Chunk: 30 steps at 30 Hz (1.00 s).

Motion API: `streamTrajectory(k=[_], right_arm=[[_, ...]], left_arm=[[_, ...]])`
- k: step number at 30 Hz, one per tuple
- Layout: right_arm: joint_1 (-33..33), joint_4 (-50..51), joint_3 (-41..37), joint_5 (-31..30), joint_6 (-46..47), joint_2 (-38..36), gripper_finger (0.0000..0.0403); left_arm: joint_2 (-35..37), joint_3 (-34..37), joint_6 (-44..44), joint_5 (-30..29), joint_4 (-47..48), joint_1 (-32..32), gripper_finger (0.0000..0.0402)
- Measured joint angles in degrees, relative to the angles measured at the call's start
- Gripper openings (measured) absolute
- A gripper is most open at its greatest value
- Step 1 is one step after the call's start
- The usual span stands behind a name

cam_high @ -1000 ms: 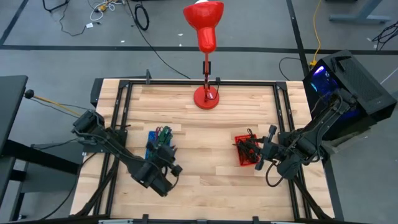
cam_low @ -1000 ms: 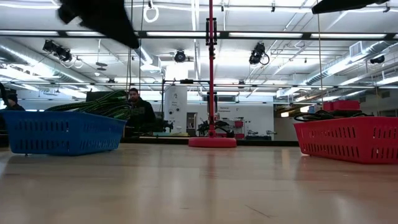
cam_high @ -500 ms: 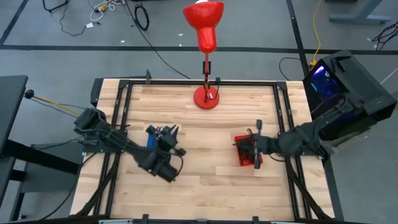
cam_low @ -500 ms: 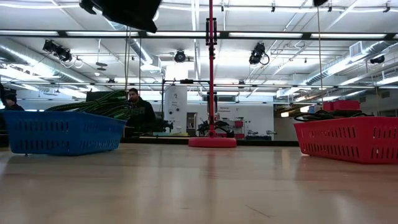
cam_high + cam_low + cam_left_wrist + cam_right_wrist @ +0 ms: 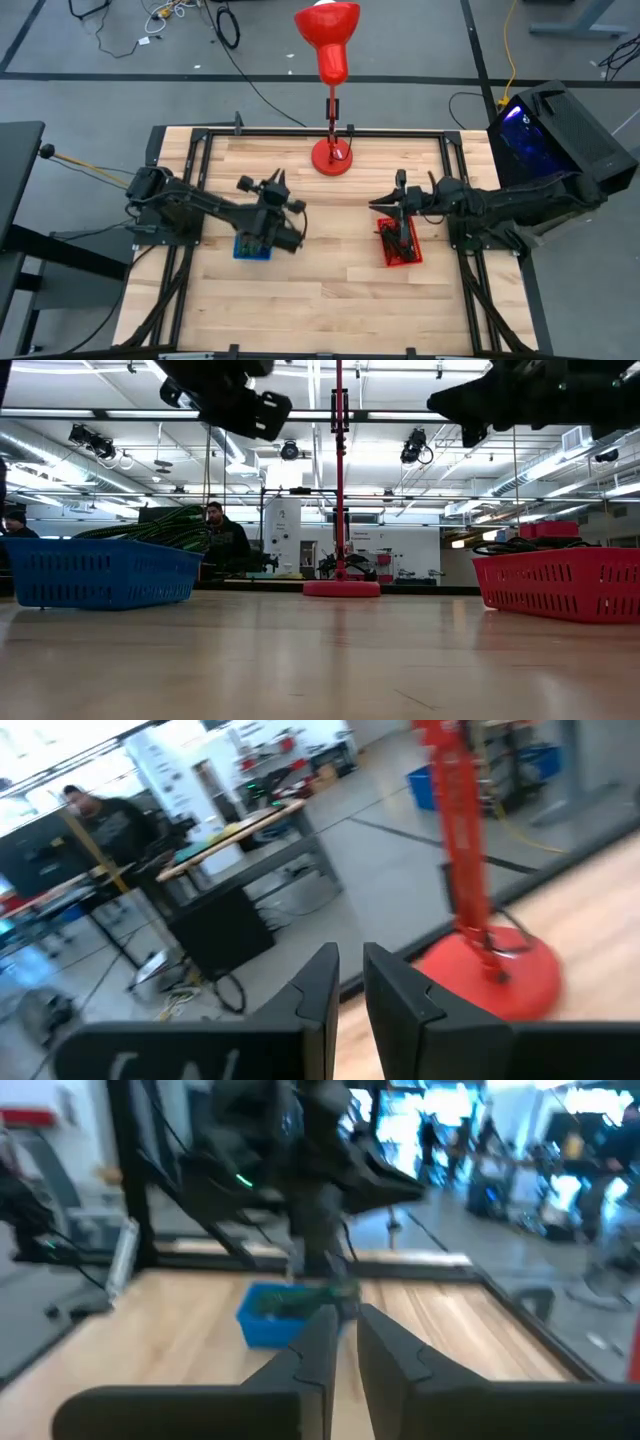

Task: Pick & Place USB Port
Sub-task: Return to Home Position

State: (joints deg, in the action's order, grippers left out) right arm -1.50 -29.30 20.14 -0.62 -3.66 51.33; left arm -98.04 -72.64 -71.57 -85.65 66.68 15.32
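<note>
A blue basket (image 5: 250, 243) with green cables sits on the table's left half, also seen in the low view (image 5: 100, 572). A red basket (image 5: 400, 243) with black cables sits on the right half, low view (image 5: 560, 584). My left gripper (image 5: 277, 183) hovers high over the blue basket's far side, fingers shut (image 5: 348, 988) and pointing toward the red stand's base (image 5: 490, 975). My right gripper (image 5: 399, 190) hovers above the red basket's far edge, shut (image 5: 345, 1342), pointing level toward the blue basket (image 5: 285, 1312). Neither holds anything. No single USB part can be made out.
A red lamp stand (image 5: 332, 155) with a red shade (image 5: 327, 30) stands at the middle of the far edge. Bare wood lies between the two baskets and along the near edge. Black rails frame the table. People sit in the room behind (image 5: 222, 540).
My left arm has risen and both arms have swung toward the far edge. My left gripper moved from the near side of the blue basket to above its far side, turning toward the stand. My right gripper moved from right of the red basket to above its far edge, turning toward the table's left.
</note>
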Motion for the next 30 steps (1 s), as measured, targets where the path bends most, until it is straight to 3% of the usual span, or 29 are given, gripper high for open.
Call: streamTrajectory(k=[5,12,14,17,19,22,23,27,30], right_arm=[[7.06,-4.56,-2.55,8.29,1.59,0.0,0.0047],[11.71,-4.34,-5.17,10.64,3.41,0.0,0.0047],[12.4,-4.42,-5.83,10.62,3.42,0.0,0.0047],[12.86,-4.72,-5.92,10.62,4.56,0.0,0.0047],[12.89,-5.04,-5.92,10.64,4.72,0.0,0.0047],[12.87,-4.94,-5.92,10.73,5.22,0.0,0.0047],[12.87,-4.28,-5.9,10.8,5.6,-0.02,0.0047],[12.88,1.38,-5.9,14.12,6.06,0.0,0.0047],[13.1,5.19,-5.9,14.51,3.43,0.0,0.0047]], left_arm=[[0.0,0.0,0.22,0.15,-0.3,-6.96,0.0055],[-0.22,0.0,0.71,1.27,-10.77,-13.15,0.0037],[-0.22,0.0,6.58,2.55,-20.17,-13.48,0.0022],[-1.76,-0.11,28.29,6.0,-40.5,-14.05,0.0005],[-3.56,0.02,46.23,18.16,-55.84,-15.5,0.0007],[-7.27,-0.1,71.69,48.82,-77.33,-18.02,0.0015],[-8.11,-0.07,76.38,53.75,-81.06,-18.57,0.0017],[-8.65,-0.04,75.16,52.43,-85.74,-20.01,0.0014],[-8.76,-0.03,74.46,61.96,-81.82,-22.27,0.0009]])
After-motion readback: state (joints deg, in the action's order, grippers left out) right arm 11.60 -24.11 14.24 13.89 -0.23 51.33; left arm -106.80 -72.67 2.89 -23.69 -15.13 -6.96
